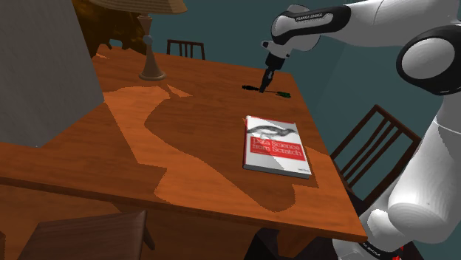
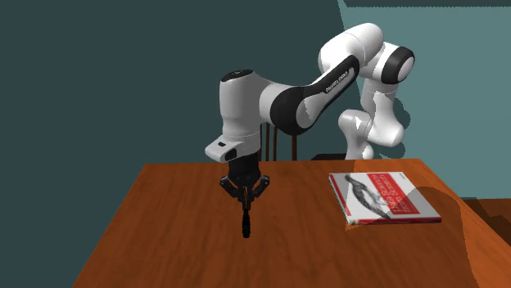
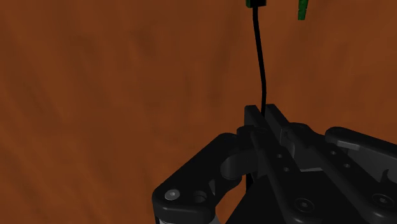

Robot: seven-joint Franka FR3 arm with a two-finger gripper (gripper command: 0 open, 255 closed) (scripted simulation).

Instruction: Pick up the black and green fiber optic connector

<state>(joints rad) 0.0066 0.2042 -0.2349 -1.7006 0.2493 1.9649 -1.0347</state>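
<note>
Teal walls back a reddish-brown wooden desk (image 1: 148,148). On it, beyond the book's far short edge and close to the desk's far corner, is the fiber optic connector (image 1: 275,92), a thin black cord with a green tip pointing towards the desk's edge. In the second exterior view the connector (image 2: 246,221) shows as a slim black stick running out from under the hand, well apart from the book off its top short edge. In the wrist view the cord (image 3: 261,57) runs straight away from the fingers over the desk (image 3: 95,95) to two small green ends.

The black pincer (image 1: 266,83) comes down on the connector from above. Its fingers (image 3: 275,121) are pressed together with the cord pinched between them. Whether the connector rests on the wood or hangs just off it cannot be told. In the second exterior view the pincer (image 2: 246,196) points straight down over the desk (image 2: 180,229).

A red-and-white book (image 1: 275,145) lies flat with its cover up, nearer the stand than the connector. The second exterior view shows this book (image 2: 383,196) partly in shadow.

A lamp base (image 1: 151,63) stands far from the book, towards the opposite far corner. One wooden chair (image 1: 185,49) stands behind the desk past the lamp base, and another chair (image 1: 377,140) stands off the desk's edge beside the book.
</note>
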